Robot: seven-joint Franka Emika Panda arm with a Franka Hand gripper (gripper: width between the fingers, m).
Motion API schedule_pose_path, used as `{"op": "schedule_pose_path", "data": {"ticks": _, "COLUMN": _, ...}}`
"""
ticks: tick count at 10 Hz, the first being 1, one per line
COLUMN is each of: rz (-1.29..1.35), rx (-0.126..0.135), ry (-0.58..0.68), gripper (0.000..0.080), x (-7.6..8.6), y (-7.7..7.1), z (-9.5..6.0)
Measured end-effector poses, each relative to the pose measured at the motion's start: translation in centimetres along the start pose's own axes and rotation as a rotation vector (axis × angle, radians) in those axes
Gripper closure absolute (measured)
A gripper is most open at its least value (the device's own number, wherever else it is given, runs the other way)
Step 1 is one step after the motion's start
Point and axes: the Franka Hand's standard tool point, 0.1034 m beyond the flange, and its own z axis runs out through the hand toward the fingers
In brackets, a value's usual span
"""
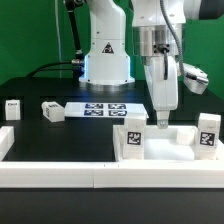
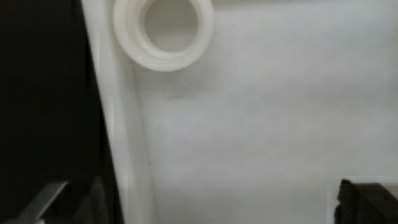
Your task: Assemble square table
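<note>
**Exterior view.** We find the panel at 4 o'clock in the frame. It lies flat on the black tabletop with its rim upward, just behind the rail that runs along the 6 o'clock edge. Leg 1 stands upright at the panel's 9 o'clock side. Leg 2 stands upright at its 3 o'clock side. We cannot tell whether either is fastened. Leg 3 and leg 4 lie loose at 9 o'clock in the frame, near each other and well apart from the panel. The marker board lies flat near the centre, between leg 3 and the gripper. The arm base stands at 12 o'clock. The gripper hangs vertical over the panel's far edge, between legs 1 and 2, with its fingertips low by the rim. From this view we cannot tell whether it touches the panel.

**Wrist view.** The panel's plain white surface fills most of the picture. We note a round corner hole with a raised ring, set close to the rim. The rim borders the black tabletop. Two dark fingertips show at opposite sides of the picture, spread wide. Only the panel's rim and surface lie between them. We record the gripper as released and grasping nothing.
</note>
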Motion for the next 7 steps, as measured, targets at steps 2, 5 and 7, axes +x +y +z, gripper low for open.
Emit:
{"op": "schedule_pose_path", "data": {"ticks": 2, "rz": -0.017, "rx": -0.003, "ry": 0.002, "gripper": 0.0150, "x": 0.1, "y": 0.2, "z": 0.1}}
{"op": "schedule_pose_path", "data": {"ticks": 5, "rz": -0.126, "rx": -0.026, "ry": 0.030, "gripper": 0.0150, "x": 2.2, "y": 3.5, "z": 1.9}}
{"op": "schedule_pose_path", "data": {"ticks": 7, "rz": -0.140, "rx": -0.047, "ry": 0.043, "gripper": 0.0150, "x": 1.8, "y": 4.5, "z": 3.2}}
